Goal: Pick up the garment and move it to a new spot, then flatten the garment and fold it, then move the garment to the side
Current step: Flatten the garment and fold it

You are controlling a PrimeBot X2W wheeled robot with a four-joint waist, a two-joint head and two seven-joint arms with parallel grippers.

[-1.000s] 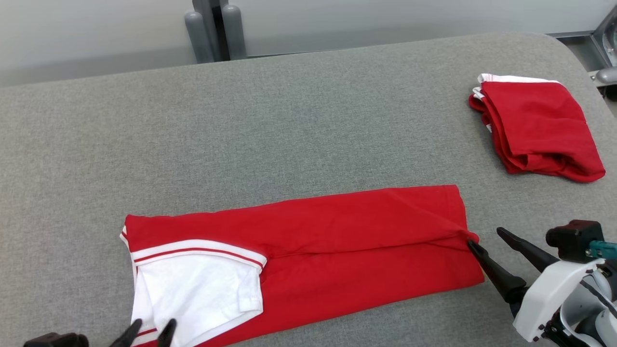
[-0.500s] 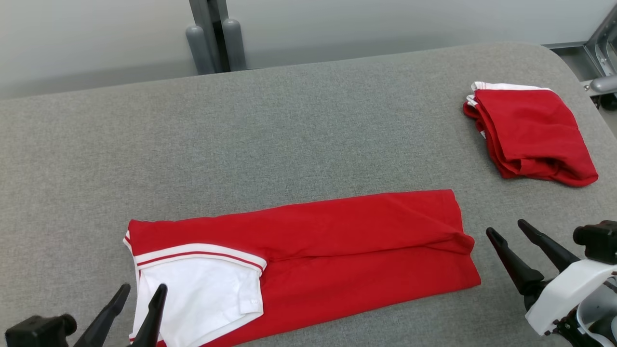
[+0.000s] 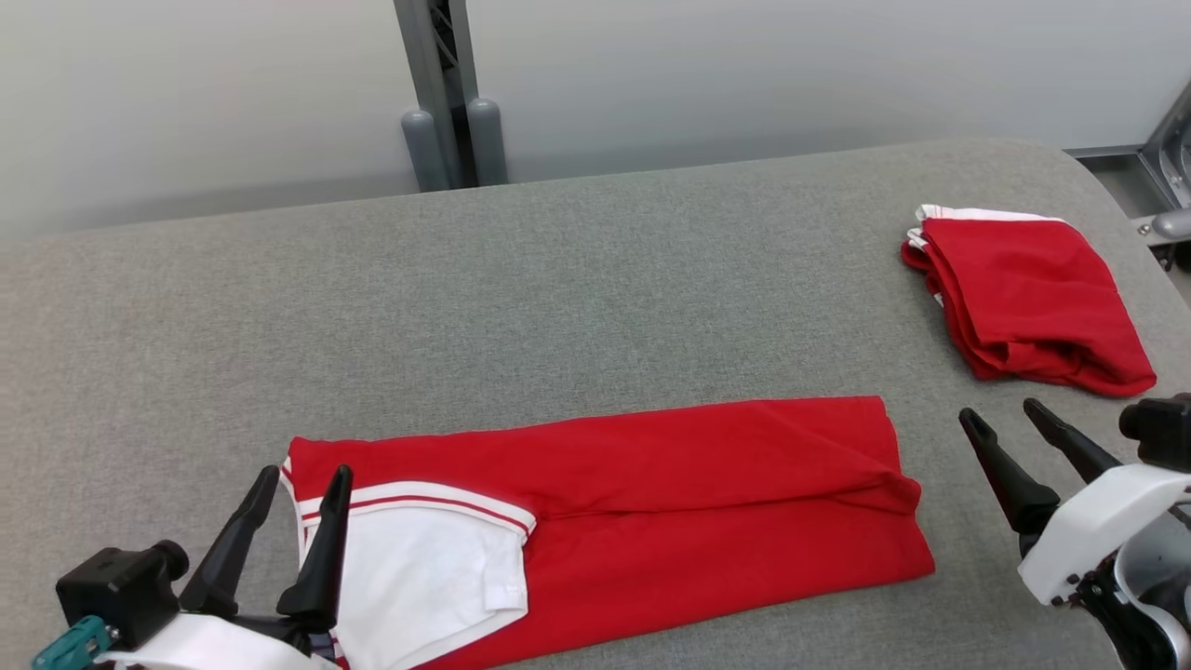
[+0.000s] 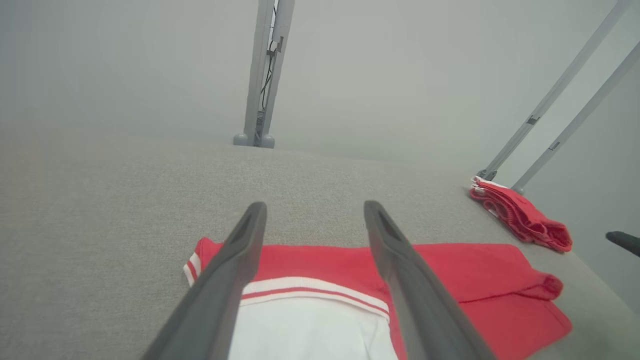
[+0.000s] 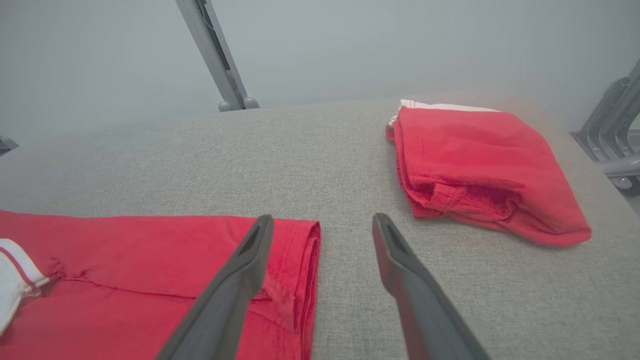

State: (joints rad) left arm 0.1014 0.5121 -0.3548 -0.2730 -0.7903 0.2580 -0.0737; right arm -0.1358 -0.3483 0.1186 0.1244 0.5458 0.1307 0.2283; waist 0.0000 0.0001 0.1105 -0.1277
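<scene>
A red garment (image 3: 670,493) with a white, red-striped sleeve (image 3: 419,568) lies folded into a long strip across the near part of the grey table (image 3: 521,298). My left gripper (image 3: 302,482) hovers open over the strip's left end; the left wrist view has the white sleeve (image 4: 310,325) between its fingers. Just right of the strip's right end (image 5: 295,260) stands my right gripper (image 3: 1003,414), open and empty, clear of the cloth.
A second red garment (image 3: 1028,298), folded small, lies at the table's far right, also seen as the folded pile (image 5: 480,170). A grey upright post (image 3: 442,93) stands behind the far edge. Metal frame parts (image 3: 1168,177) sit beyond the right edge.
The right gripper has drawn back to the right from the strip's right end. The left gripper has risen and moved forward over the left end. The camera has tilted up.
</scene>
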